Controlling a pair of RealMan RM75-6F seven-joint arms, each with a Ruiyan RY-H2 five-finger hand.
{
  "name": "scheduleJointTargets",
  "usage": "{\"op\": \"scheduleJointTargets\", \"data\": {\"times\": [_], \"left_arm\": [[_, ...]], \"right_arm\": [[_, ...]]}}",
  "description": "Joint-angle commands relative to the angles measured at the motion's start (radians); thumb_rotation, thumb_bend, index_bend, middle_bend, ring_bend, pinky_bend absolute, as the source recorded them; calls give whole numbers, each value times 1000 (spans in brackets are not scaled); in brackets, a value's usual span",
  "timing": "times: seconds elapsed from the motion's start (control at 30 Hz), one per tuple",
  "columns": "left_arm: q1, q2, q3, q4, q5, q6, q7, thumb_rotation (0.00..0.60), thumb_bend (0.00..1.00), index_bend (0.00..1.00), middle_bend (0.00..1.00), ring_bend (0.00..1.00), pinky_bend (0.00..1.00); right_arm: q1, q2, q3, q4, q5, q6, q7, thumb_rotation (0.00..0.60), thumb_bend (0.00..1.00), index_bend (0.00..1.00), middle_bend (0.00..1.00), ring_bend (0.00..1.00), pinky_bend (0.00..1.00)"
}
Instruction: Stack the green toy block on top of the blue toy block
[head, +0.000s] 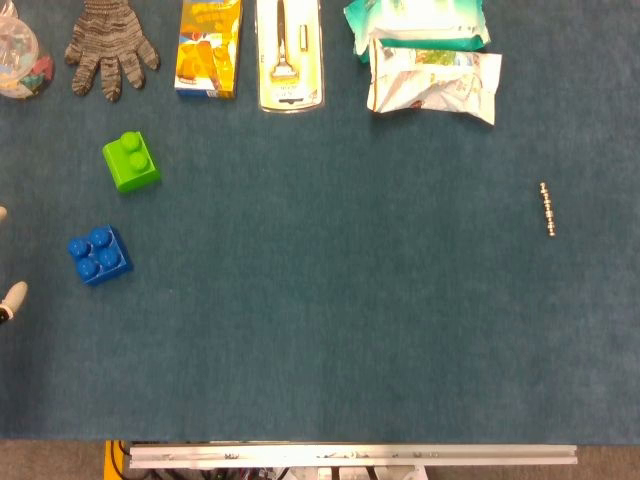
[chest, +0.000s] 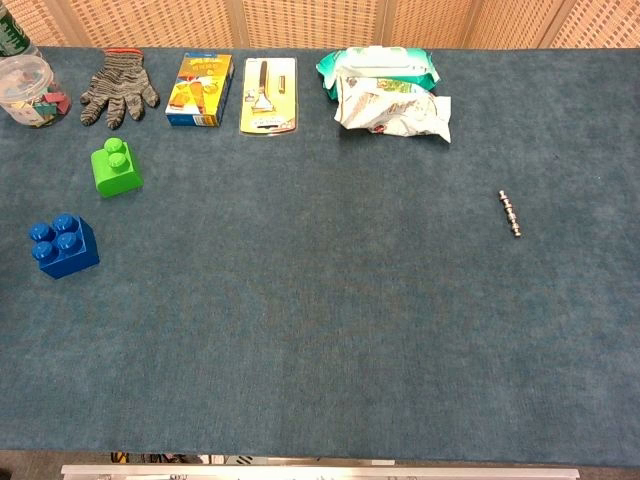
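The green toy block (head: 131, 162) sits on the blue cloth-covered table (head: 330, 300) toward the left side, studs up, with nothing touching it. The blue toy block (head: 99, 254) stands nearer the front edge and a little further left, close by but apart from the green one.

At the very left edge of the head view, two pale fingertips (head: 14, 296) poke into the picture, level with the blue block and apart from it. That is all of the left hand that shows, and I cannot tell how it is set or whether it holds anything. The chest view shows no hand at all, and the right hand appears in neither view.

Along the far edge lie a grey knitted glove (head: 110, 46), an orange box (head: 209, 47), a packaged tool (head: 289, 55) and crumpled wipe packets (head: 430, 65). A clear jar (chest: 30, 88) of small pieces is cut off at the left. A small metal chain-like piece (head: 547, 209) lies alone on the right, too small to identify.
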Motion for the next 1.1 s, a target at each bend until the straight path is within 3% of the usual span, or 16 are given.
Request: {"op": "scheduleJointTargets", "data": {"times": [0.03,0.4,1.1], "left_arm": [[1,0,2,-1,2,0,2,600,193,244,109,59,15],[2,11,7,-9,4,-4,5,600,193,242,109,58,15],[-65,35,36,-79,-98,-210,106,600,168,174,105,59,15]], "right_arm": [[-2,4,0,0,-2,4,1,600,344,478,499,375,409],[-2,21,12,-13,-10,29,2,600,344,478,499,375,409],[-10,36,15,-10,-4,42,11,600,344,478,499,376,410]]}}
